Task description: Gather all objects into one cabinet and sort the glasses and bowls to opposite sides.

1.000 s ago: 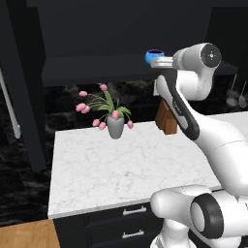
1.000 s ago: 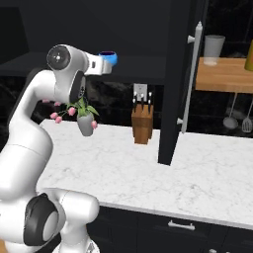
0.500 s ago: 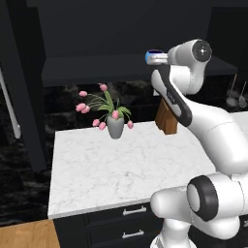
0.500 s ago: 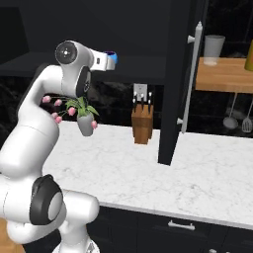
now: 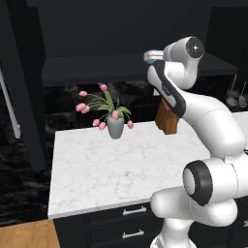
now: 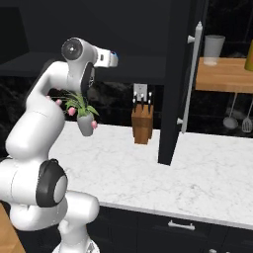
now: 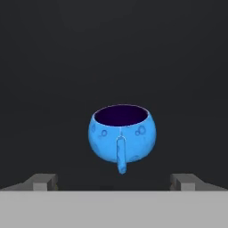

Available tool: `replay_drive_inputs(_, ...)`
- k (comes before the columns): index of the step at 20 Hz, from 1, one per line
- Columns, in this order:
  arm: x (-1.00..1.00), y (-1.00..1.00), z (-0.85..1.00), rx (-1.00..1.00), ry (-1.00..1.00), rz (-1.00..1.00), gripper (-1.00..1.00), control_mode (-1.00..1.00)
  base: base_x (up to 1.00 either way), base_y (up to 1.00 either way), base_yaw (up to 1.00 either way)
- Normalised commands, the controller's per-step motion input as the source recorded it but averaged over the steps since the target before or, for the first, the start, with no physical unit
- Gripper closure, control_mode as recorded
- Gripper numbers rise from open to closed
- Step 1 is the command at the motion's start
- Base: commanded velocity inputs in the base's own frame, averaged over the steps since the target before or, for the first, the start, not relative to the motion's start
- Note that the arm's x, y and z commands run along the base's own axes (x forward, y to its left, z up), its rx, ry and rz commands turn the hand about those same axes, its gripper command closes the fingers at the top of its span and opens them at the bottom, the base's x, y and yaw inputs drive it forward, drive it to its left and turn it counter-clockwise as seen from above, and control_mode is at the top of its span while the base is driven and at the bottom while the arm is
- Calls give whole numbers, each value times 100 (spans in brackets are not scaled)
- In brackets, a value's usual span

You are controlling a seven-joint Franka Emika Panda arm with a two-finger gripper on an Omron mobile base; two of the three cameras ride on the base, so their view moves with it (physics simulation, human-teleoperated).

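Compared with a moment earlier, the white arm is standing more upright, its upper joint and hand moved forward towards the dark shelf recess, while the things on the surface are lying as before. The pincer (image 7: 114,181) is spread wide and holding nothing; its two small grey fingertips (image 7: 43,181) are showing at either side of the bottom of the hand view. Straight ahead of it, apart from both tips, the small blue bowl (image 7: 122,132) is sitting upright against a dark, flat background, with its opening facing up. It is round, glossy and bright blue, dimpled with shallow craters, has a dark purple-blue inside, and carries a narrow vertical strip down the side facing the camera. In the left base view the hand (image 5: 155,56) is reaching level over the dark shelf (image 5: 92,70). Below, a white marbled surface (image 5: 101,169) is carrying a grey vase of pink tulips (image 5: 114,125) and a brown wooden knife block (image 6: 142,124). In the right base view the black cabinet door (image 6: 173,84) is standing open, its long white bar handle (image 6: 193,79) running vertically, and a pale cup (image 6: 214,49) is sitting on a wooden shelf (image 6: 222,74) behind it.
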Motion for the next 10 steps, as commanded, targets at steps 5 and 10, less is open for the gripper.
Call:
replay_drive_inputs(5,16,-1,-12,0,0,0,-100,-100,0,0,0)
replay_drive_inputs(10,10,0,-15,0,0,0,-100,-100,0,0,0)
